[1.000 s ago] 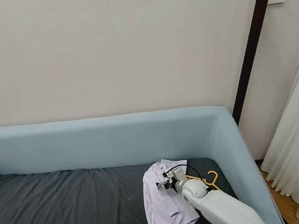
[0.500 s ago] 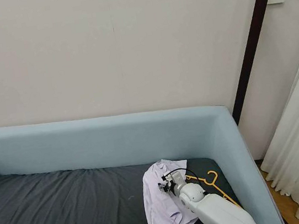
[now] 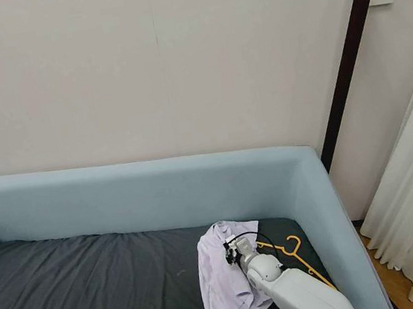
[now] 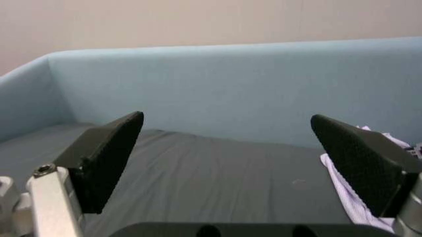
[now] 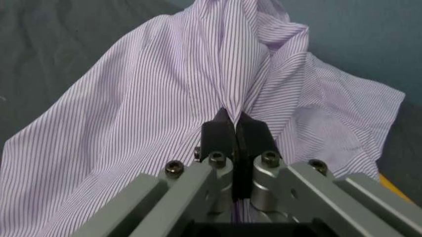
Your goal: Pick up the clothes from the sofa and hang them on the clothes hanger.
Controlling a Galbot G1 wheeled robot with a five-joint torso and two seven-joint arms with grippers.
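**Op:** where's the shirt sitting?

**Eng:** you're looking at the shirt (image 3: 225,278) lying crumpled on the seat (image 3: 80,295), at the right end of the sofa (image 3: 158,196), near the back corner. A hanger (image 3: 296,252) is lying on the seat just beside it, toward the sofa's right arm, and your right arm is partly hiding it.

**Op:** right gripper doing what?

**Eng:** your right gripper (image 3: 229,252) is pinching 1 raised fold of the shirt. In the right wrist view its 2 fingers (image 5: 218,136) are pressing together on the striped cloth, which is bunching into a ridge at the tips.

**Op:** and left?

**Eng:** your left gripper (image 4: 226,118) is hovering over the seat, facing the sofa back. Its 2 fingers are spreading wide and gripping nothing. The shirt's edge is peeking past 1 of them.
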